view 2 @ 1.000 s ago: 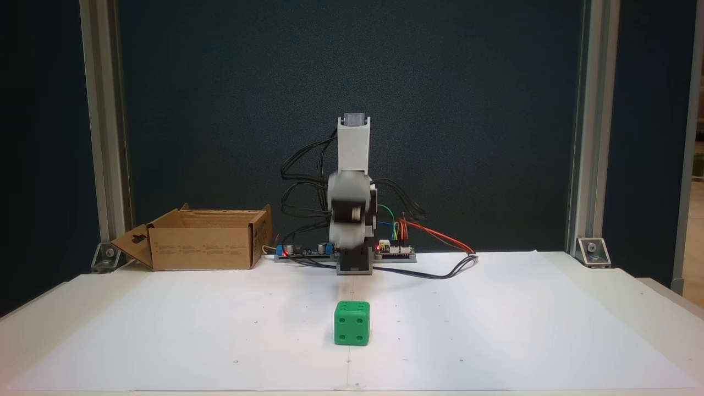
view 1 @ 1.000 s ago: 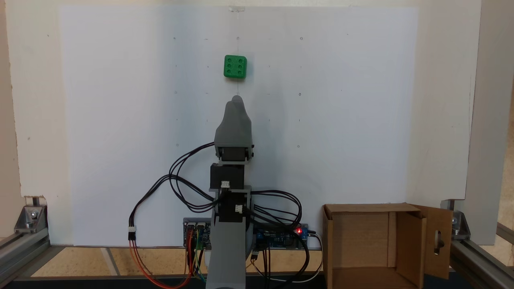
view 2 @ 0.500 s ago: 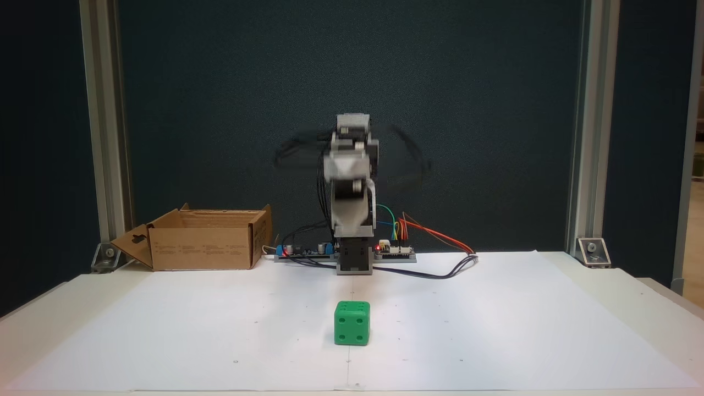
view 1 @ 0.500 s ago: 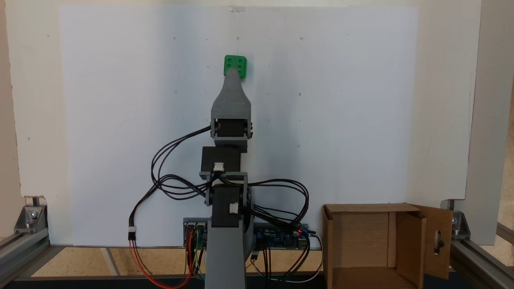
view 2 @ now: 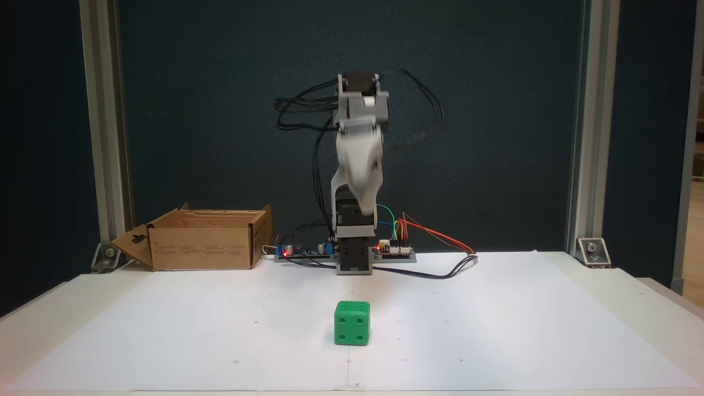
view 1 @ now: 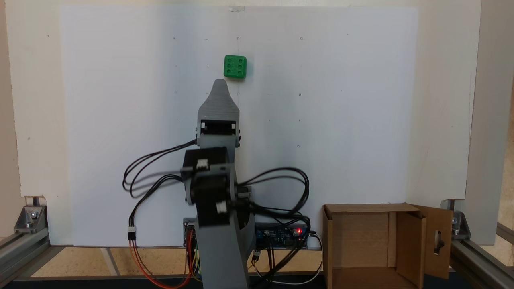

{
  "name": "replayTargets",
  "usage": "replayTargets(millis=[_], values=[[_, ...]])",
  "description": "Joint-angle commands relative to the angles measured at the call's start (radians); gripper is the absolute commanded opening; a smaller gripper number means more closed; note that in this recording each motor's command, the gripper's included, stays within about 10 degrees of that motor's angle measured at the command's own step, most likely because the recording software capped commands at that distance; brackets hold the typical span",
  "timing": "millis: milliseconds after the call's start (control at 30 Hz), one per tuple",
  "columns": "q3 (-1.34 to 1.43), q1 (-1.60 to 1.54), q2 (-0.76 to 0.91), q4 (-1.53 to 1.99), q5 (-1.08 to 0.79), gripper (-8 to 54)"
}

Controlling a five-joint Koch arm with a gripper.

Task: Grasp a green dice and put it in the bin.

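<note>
The green dice (view 1: 235, 66) (view 2: 352, 323) rests alone on the white paper sheet, six pips up, well out from the arm's base. My gripper (view 1: 220, 82) (view 2: 365, 208) hangs raised in the air, short of the dice and not touching it. From behind, a single grey tip shows, a little left of the dice. From the front, the gripper is blurred by motion, so its jaws cannot be made out. The bin (view 1: 367, 208) (view 2: 203, 250), an open brown cardboard box with a slotted flap, stands beside the arm's base with nothing visible inside.
Circuit boards (view 2: 393, 250) with red lights and loose black and coloured cables (view 1: 138, 257) lie around the base. Aluminium frame posts (view 2: 107, 137) and corner brackets (view 1: 30, 216) border the table. White paper (view 2: 495, 330) lies bare around the dice.
The arm has risen and leaned over, its elbow now much higher in the front view. The gripper tip, which overlapped the dice half a second ago, has drawn back and left. The dice has not moved.
</note>
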Motion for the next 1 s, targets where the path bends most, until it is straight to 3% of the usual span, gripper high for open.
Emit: replayTargets(millis=[0, 133, 533, 967], values=[[-0.101, 0.002, -0.066, 0.156, 0.048, 42.4], [-0.193, 0.015, -0.227, 0.354, 0.048, 42.5], [-0.506, 0.100, -0.598, 0.348, 0.046, 43.3], [-0.563, 0.091, -0.767, 0.241, 0.051, 43.6]])
